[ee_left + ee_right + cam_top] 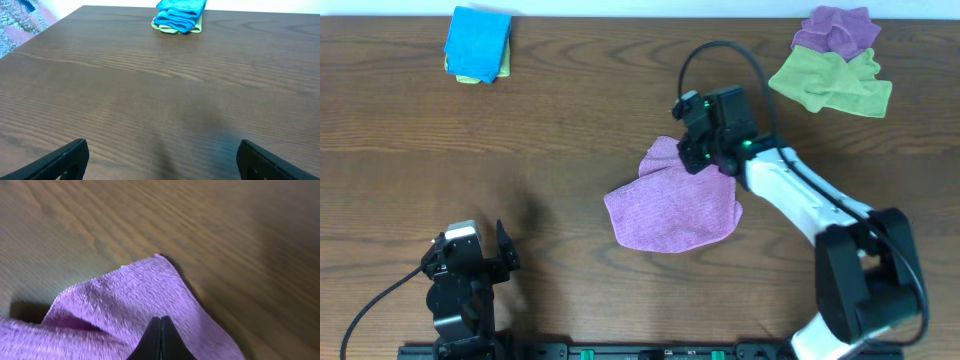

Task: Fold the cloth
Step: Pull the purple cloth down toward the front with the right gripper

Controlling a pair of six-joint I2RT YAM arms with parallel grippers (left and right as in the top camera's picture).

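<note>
The cloth (670, 210) is a lilac-purple towel lying rumpled near the middle of the wooden table. My right gripper (705, 155) is at its far corner, reaching in from the right. In the right wrist view the black fingertips (160, 322) are pressed together and shut above the cloth (125, 295), a fold of which casts a shadow on the table at the left. My left gripper (475, 242) rests near the front left of the table, well away from the cloth. Its fingers (65, 160) stand wide open over bare wood, with nothing between them.
A folded bright blue cloth (478, 44) on a yellow-green one lies at the back left; it is also in the left wrist view as the blue cloth (179, 15). An olive-green cloth (830, 82) and another purple cloth (835, 30) are heaped at the back right.
</note>
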